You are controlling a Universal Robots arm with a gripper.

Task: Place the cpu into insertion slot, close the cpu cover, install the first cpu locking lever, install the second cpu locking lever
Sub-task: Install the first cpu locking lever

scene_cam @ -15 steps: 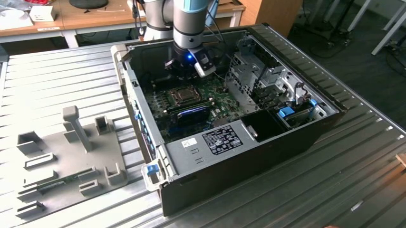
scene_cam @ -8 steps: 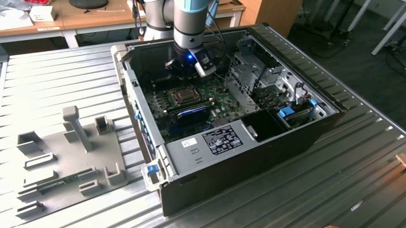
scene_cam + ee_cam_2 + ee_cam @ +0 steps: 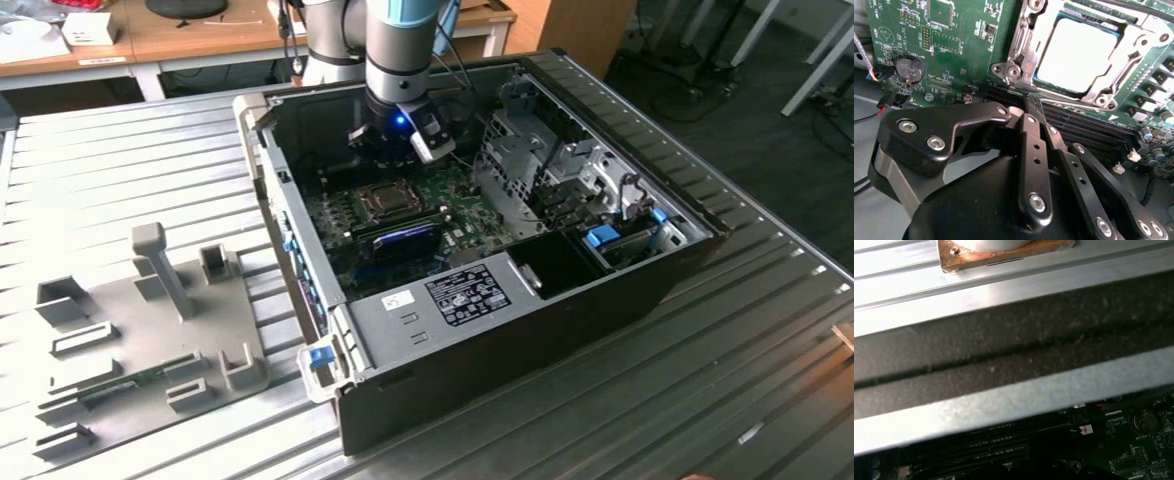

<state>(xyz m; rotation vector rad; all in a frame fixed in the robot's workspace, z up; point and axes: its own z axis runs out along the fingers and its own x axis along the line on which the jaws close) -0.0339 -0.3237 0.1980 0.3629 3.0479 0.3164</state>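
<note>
One gripper [image 3: 1018, 108], fingers drawn together with nothing between them, near the long black memory slots [image 3: 1089, 127] beside the socket. One cpu [image 3: 1076, 50] seated in one insertion slot [image 3: 1004, 69], with one cpu cover [image 3: 1023, 47] lying flat around it. One round coin cell [image 3: 909, 69] on one green circuit board [image 3: 954, 60].

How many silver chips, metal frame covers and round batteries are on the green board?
cpu: 1
cpu cover: 1
round battery: 1
Total: 3
</note>
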